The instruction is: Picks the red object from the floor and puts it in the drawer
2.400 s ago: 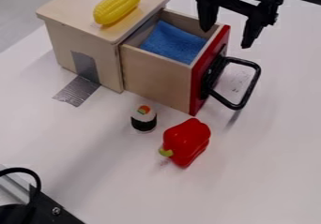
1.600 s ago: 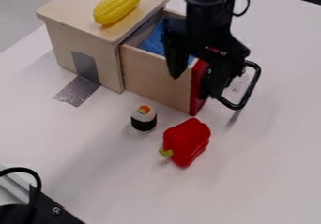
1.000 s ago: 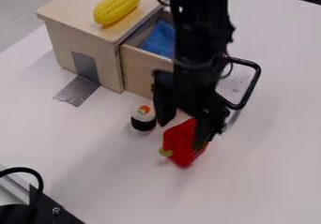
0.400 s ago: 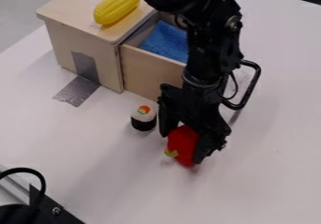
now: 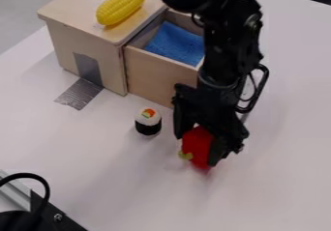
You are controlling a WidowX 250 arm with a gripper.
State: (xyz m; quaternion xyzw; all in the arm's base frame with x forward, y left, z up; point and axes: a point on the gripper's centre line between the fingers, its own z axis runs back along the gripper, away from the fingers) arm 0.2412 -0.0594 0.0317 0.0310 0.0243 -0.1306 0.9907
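from where i stand, with 12 o'clock at the far edge, the black arm comes in at about 12 and bends down over the table. its gripper hangs low at 5 o'clock from the middle, and it's got hold of the red bell pepper. the two fingers are parted about as wide as the pepper, one pressed to either side of it. the pepper's green stem pokes out towards 8 o'clock. i can't tell whether its underside is touching the table.

so the pepper is outside the drawer, which is pulled open up towards 11 o'clock from it, with a blue cloth lying inside. the drawer's black looped handle shows at 1 o'clock from the pepper, partly behind the arm.

that little sushi roll stands upright near the gripper, at 10 o'clock from the pepper and apart from it. over at 11 from the middle is the wooden cabinet, with a yellow corn cob lying on top. silver tape runs from the cabinet's side down onto the table, between 9 and 10. some black hardware sits in the near corner, between 7 and 8.
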